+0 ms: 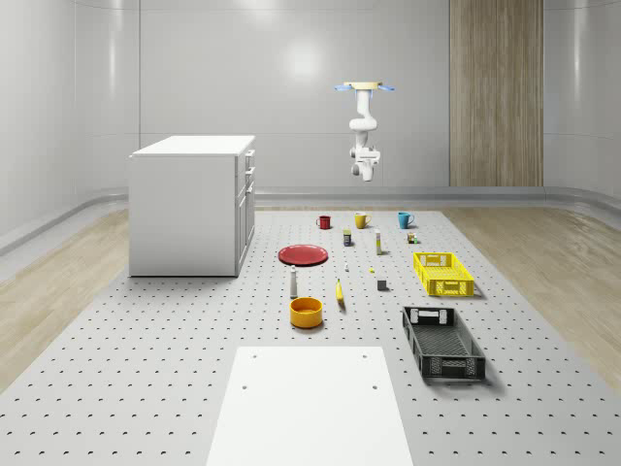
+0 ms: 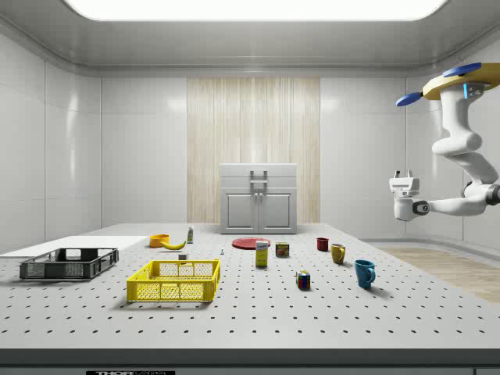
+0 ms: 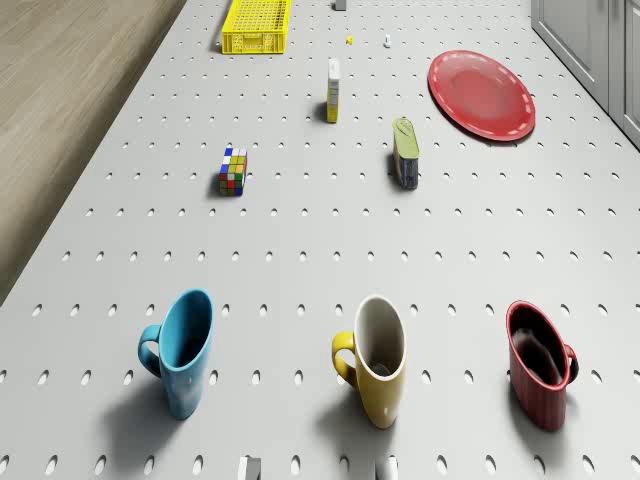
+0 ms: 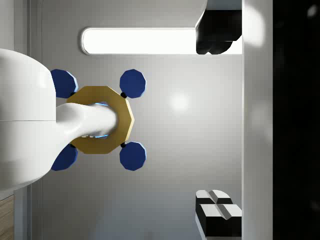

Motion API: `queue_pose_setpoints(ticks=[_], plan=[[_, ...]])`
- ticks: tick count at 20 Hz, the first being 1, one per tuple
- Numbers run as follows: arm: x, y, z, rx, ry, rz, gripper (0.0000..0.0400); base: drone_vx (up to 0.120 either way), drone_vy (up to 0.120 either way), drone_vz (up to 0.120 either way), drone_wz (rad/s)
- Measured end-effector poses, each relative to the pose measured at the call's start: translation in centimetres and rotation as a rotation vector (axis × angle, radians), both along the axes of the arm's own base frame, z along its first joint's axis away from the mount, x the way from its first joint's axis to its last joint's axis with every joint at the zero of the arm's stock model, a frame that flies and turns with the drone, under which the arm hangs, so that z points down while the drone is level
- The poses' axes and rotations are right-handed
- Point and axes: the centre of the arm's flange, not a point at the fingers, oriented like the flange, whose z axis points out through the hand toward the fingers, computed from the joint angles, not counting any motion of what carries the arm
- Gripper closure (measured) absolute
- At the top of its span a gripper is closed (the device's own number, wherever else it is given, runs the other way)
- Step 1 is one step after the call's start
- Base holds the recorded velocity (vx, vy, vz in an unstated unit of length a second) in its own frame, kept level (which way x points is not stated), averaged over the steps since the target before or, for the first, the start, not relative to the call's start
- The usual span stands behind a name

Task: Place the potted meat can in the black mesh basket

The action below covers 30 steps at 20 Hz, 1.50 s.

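The task is at its opening step, the approach: nothing is gripped and the small blue potted meat can with a pale lid [image 1: 346, 236] stands untouched on the grey perforated table [image 1: 146, 388]. In the whole-scene view it sits just right of centre, behind the flat red plate [image 1: 303, 255] and in front of a row of three mugs. In the side view it is at centre frame, beside a taller yellow-and-white box [image 2: 262, 254].

The quadrotor drone [image 1: 365, 87] hovers high in the upper middle of the whole-scene view, over the table's far end near the mugs. Its white two-finger gripper [image 2: 403, 178] hangs well above the table at the side view's right, turned upward towards the drone's gold body [image 4: 102, 120], fingers [image 4: 218, 212] spread wide with nothing between them.

The next move, as I judge it, calls for swinging the wrist to face down, descending over the can and straddling it with the jaws. Then comes a long carry to the long black mesh basket [image 1: 456, 367], low and right of centre in the whole-scene view and well apart from the can.

The can's label is too small to read. How it would sit between the fingers cannot be told.
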Motion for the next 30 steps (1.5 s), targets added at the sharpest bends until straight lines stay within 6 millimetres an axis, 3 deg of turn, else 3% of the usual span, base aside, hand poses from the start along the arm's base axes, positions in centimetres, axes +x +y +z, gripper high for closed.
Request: queue_pose_setpoints(ticks=[8, 13, 30], plan=[[-0.3, 0.0, 5.6, 0.0, -0.006, 0.0, 0.0, 0.115, -0.12, 0.0, 0.0], [-0.1, 0.0, 7.8, 0.0, -0.01, 0.0, 0.0, 0.12, -0.12, 0.0, 0.0], [-0.1, 0.0, 9.3, -0.001, -0.023, 0.0, 0.0, 0.12, -0.12, 0.0, 0.0]])
